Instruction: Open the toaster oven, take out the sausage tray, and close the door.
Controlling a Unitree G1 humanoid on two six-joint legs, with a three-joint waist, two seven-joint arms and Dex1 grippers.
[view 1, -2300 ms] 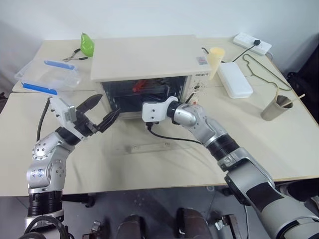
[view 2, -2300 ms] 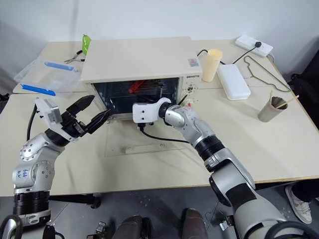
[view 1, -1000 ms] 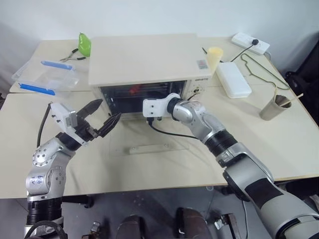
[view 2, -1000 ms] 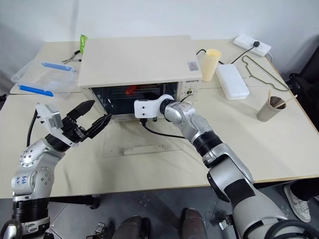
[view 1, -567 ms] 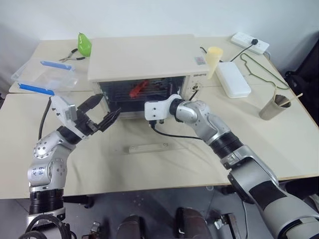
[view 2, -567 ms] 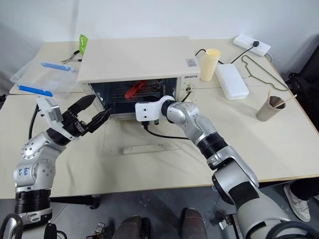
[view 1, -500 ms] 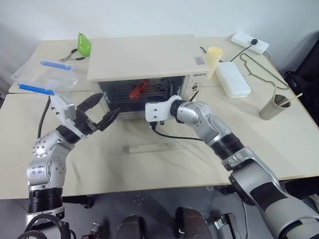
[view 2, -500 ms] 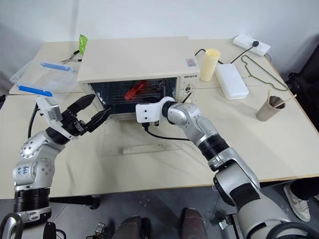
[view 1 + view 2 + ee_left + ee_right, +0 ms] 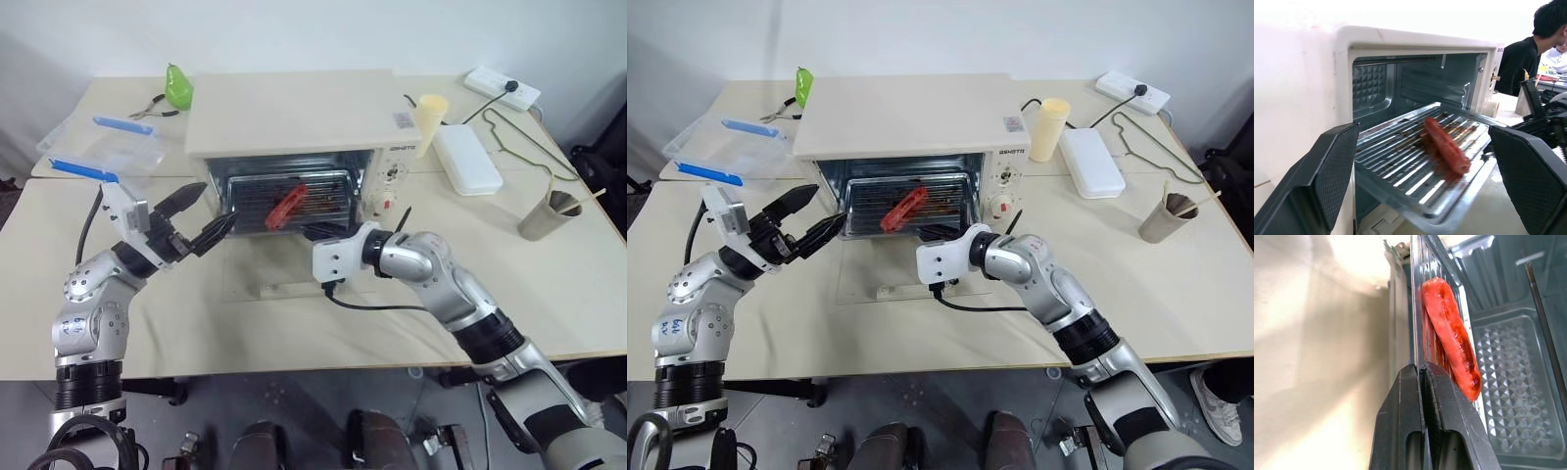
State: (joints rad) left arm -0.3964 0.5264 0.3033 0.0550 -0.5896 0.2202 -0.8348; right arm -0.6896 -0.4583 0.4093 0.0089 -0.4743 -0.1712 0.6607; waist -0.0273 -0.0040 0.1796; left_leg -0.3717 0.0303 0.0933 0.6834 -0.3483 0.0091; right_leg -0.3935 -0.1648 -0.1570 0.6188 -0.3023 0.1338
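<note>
The pale beige counter [image 9: 549,284] carries the large cream-white boxy toaster oven [image 9: 294,113], its clear glass door [image 9: 294,284] with the long bar handle folded down flat on the near side. The shallow ribbed silver sausage tray [image 9: 906,208] sticks partway out of the oven mouth, its far end inside, one red sausage [image 9: 903,208] lying on it. My right gripper [image 9: 942,235] has its jaws pinched tight on the tray's near rim; my left gripper [image 9: 196,217] hangs just left of the mouth, jaws spread wide and holding nothing. I judge the grip to be thin and off to one side, so the tray could tip as it clears the rack and roll the sausage off. The right wrist view shows the rim squeezed between my jaws, which the head views hide behind the wrist; the left wrist view shows brown streaks along the ribs.
</note>
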